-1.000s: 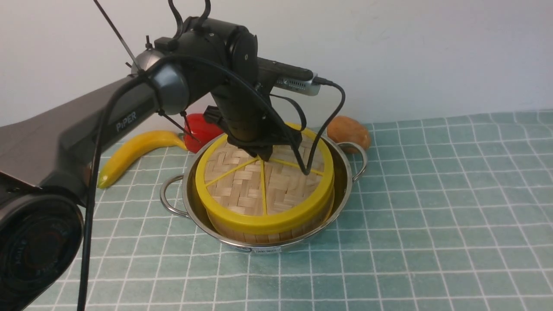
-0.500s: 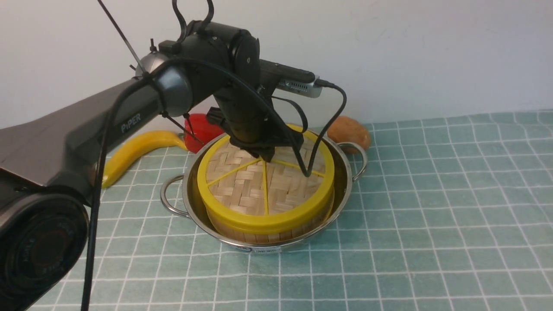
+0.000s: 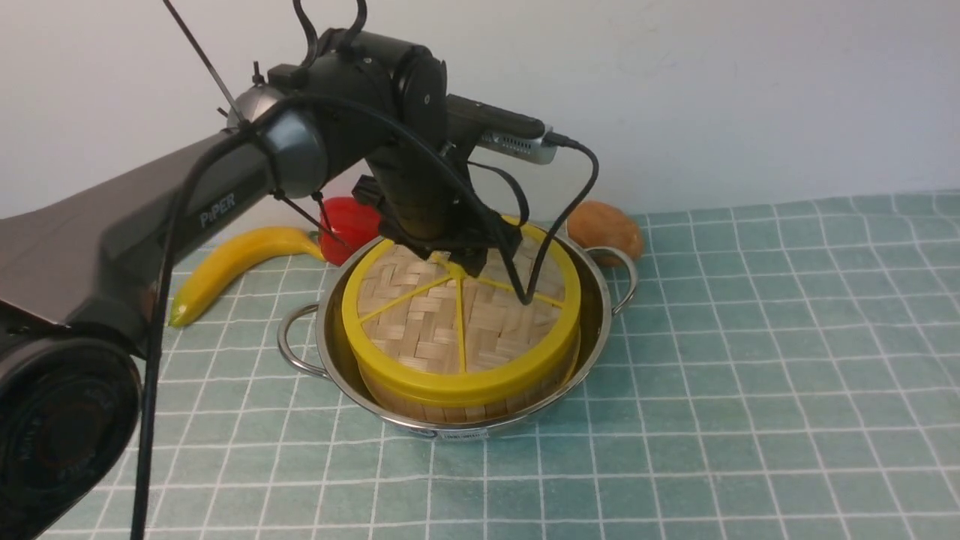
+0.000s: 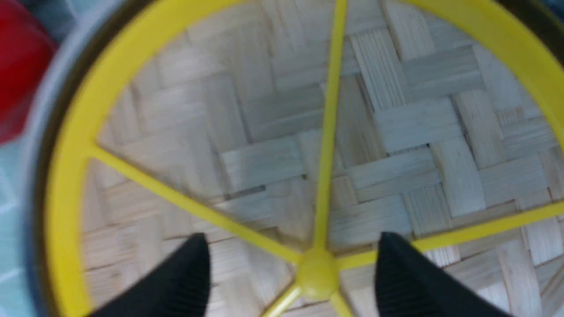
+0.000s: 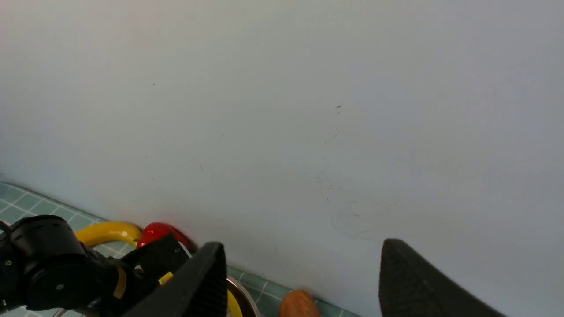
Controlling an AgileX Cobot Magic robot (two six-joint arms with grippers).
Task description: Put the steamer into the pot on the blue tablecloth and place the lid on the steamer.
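Observation:
The pot (image 3: 594, 330) stands on the blue tablecloth (image 3: 750, 375). The steamer (image 3: 465, 406) sits inside it, and only its slatted side wall shows. The lid (image 3: 420, 322) lies flat on the steamer and hides its contents. My left gripper (image 3: 466, 264) hovers just over the lid's centre. In the left wrist view it (image 4: 293, 246) is open, its jaws on either side of the yellow hub (image 4: 315, 273) without gripping it. My right gripper (image 5: 303, 245) is open and empty, raised and facing the wall. It does not show in the front view.
A banana (image 3: 225, 262), a red pepper (image 3: 349, 221) and a brown potato (image 3: 604, 225) lie behind the pot near the wall. The wall closes off the back.
My left gripper has opened over the lid's centre, and the yellow hub now peeks out beside it. The lid, steamer and pot have not moved.

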